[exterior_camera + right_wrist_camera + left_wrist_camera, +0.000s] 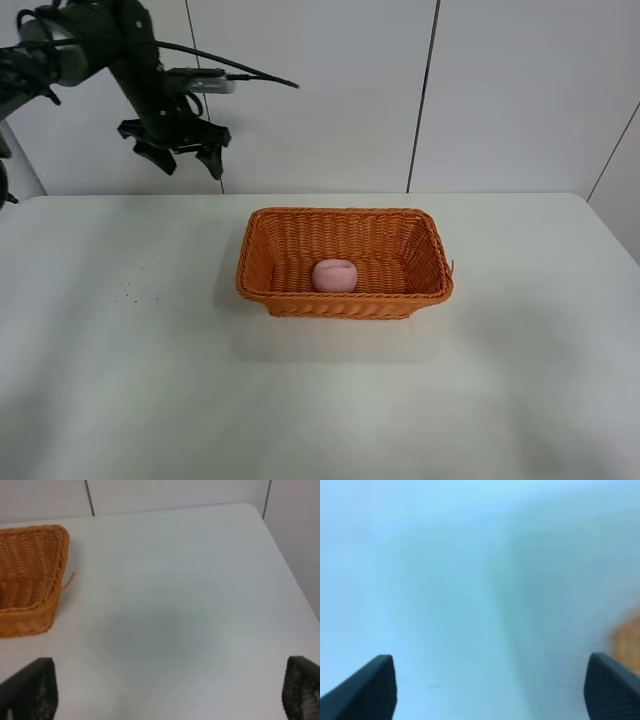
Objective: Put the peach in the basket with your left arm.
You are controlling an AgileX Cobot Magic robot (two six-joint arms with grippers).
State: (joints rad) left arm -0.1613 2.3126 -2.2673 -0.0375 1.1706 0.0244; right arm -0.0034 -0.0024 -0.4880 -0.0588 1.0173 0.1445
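Exterior high: smooth rounded peach [334,275] inside woven orange basket [345,304]

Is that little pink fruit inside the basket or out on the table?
Inside. The peach rests in the basket, woven walls all around it; the left claw hangs open well away.

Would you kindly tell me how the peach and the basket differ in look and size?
Colour: the peach is pale pink, the basket orange. Surface: the peach is smooth, the basket woven wicker with a braided rim. Size and shape: the peach is small and rounded, the basket rectangular and far larger, with the peach lying inside it. Both are warm-toned.
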